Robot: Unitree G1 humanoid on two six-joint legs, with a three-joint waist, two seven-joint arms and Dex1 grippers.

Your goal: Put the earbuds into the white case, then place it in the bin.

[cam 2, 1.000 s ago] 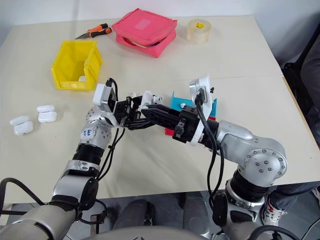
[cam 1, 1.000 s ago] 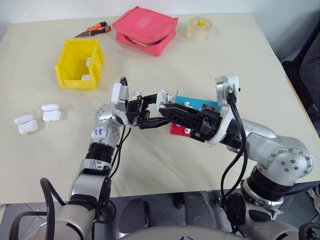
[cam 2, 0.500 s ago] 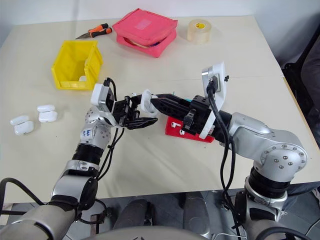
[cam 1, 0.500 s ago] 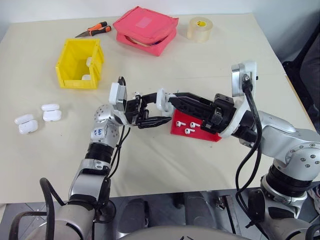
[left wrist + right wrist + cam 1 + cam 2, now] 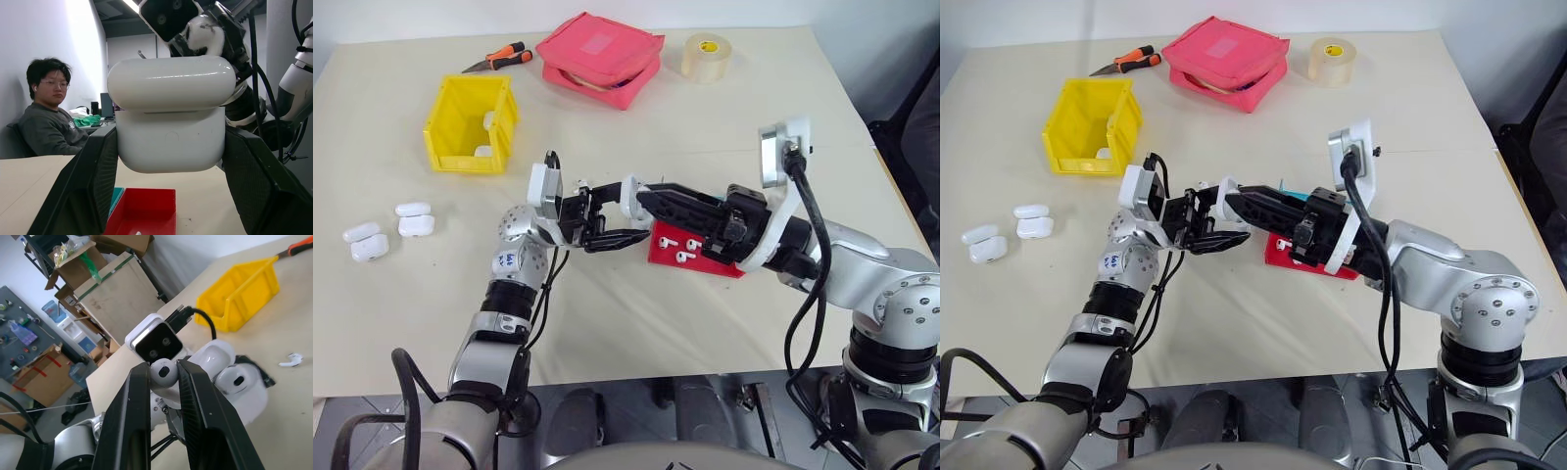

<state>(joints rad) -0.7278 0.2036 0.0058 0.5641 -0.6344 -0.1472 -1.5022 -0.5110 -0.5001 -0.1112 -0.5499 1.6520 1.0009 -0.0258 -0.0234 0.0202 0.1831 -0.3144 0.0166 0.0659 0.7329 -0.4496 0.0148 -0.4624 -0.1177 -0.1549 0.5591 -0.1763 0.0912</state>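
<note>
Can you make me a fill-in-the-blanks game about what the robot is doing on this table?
The left claw holds a white ___.
The right claw pinches a tiny white ___.
More earbuds lie in the ___ tray.
The bin is colored ___.

Missing words: case, earbud, red, yellow.

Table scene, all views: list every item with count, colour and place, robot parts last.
white case: 1, white, lid open, clamped in the left gripper
spare cases: 2, white, table's left
bin: 1, yellow, far left
earbuds: 3, white, in the red tray
red tray: 1, red, centre
teal tray: 1, behind the right gripper
pouch: 1, pink-red, far edge
pliers: 1, orange-black, far left
tape roll: 1, clear, far right
left gripper: holding the case
right gripper: pinching an earbud above the case
</note>
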